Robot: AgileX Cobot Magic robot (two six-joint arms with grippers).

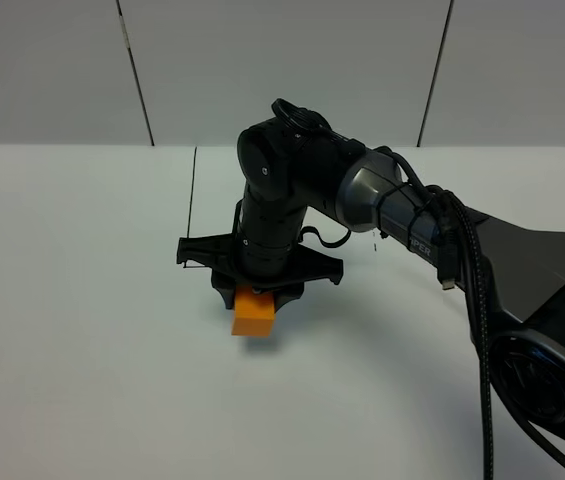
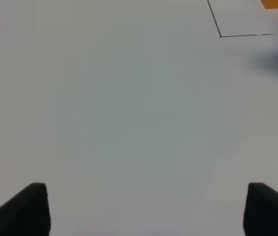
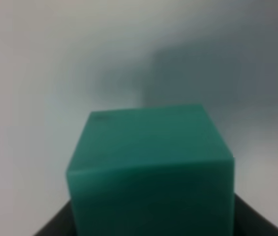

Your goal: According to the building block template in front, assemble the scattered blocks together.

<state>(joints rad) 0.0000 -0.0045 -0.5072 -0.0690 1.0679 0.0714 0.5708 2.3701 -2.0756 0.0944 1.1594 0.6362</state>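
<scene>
One teal block (image 3: 151, 167) sits clamped in the right hand (image 1: 262, 292), just above the orange block (image 1: 253, 312); next, set it down.

One orange cube (image 1: 253, 313); one teal cube (image 3: 151, 172); two end effectors.

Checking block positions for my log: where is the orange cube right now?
In the exterior high view, the orange cube is held above the white table near centre, in the right tool, beside the black outline.
</scene>
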